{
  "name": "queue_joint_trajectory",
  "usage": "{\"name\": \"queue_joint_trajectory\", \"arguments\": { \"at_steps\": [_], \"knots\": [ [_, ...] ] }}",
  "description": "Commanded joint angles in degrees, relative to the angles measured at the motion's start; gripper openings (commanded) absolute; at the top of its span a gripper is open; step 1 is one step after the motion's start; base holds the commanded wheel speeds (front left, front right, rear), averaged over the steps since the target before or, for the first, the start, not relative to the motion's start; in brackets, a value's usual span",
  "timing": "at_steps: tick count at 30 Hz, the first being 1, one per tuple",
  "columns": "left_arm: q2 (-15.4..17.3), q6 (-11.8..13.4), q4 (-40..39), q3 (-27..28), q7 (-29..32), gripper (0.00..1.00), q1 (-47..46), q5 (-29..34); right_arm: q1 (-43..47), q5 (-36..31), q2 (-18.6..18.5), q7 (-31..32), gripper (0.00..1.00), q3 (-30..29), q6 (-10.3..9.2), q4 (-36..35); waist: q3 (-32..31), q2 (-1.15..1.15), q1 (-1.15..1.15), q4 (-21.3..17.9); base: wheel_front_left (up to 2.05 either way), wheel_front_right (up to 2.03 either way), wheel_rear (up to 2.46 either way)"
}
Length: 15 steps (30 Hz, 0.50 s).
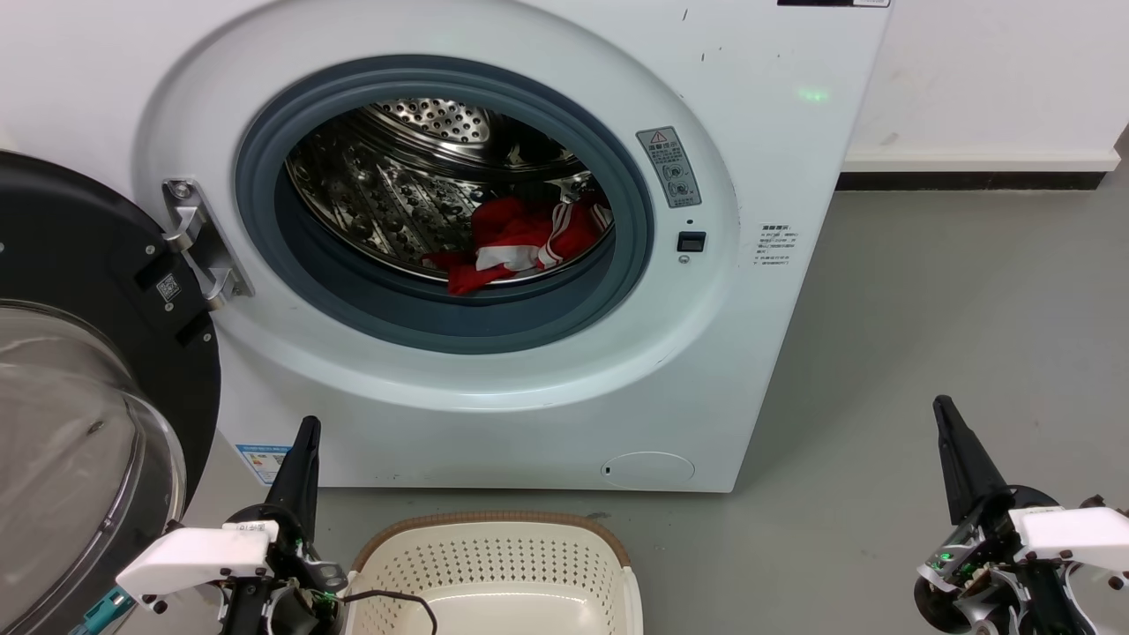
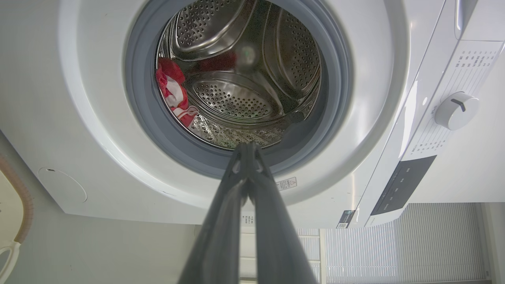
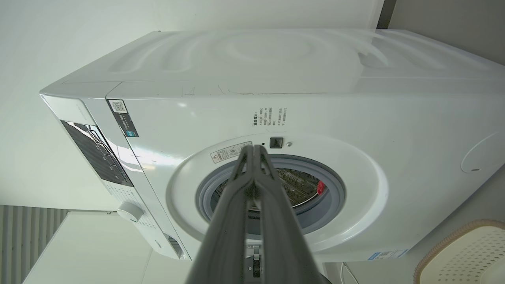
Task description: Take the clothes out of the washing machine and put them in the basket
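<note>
grey floor [image 1: 926, 353], clothes [image 1: 520, 247] in washing machine [image 1: 529, 414] well beyond left pincer [image 1: 308, 430]

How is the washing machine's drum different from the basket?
The drum is shiny metal; the basket is cream plastic with a brown rim. The drum opens sideways; the basket opens upward. The red clothes lie in the drum; the basket's visible part holds none. Both are full of small holes.

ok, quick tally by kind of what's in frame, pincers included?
Red garment: 1
Washing machine: 1
Basket: 1
Pincers: 2, left pincer and right pincer
Total: 5
</note>
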Motion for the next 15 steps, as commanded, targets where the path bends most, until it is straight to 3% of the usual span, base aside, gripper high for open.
{"name": "queue_joint_trajectory", "arguments": {
  "at_steps": [1,15],
  "knots": [
    [-0.04,-0.12,-0.03,0.09,0.10,0.00,-0.32,-0.10,-0.68,-0.28,0.17,0.01,0.00,0.03,-0.02,0.04,0.00,0.00,0.00,0.00,0.00,0.00,0.00],
    [-0.04,-0.12,-0.03,0.09,0.10,0.00,-0.32,-0.10,-0.68,-0.28,0.18,0.01,0.00,0.04,-0.02,0.04,0.00,0.00,0.00,0.00,0.00,0.00,0.00]
  ]
}}
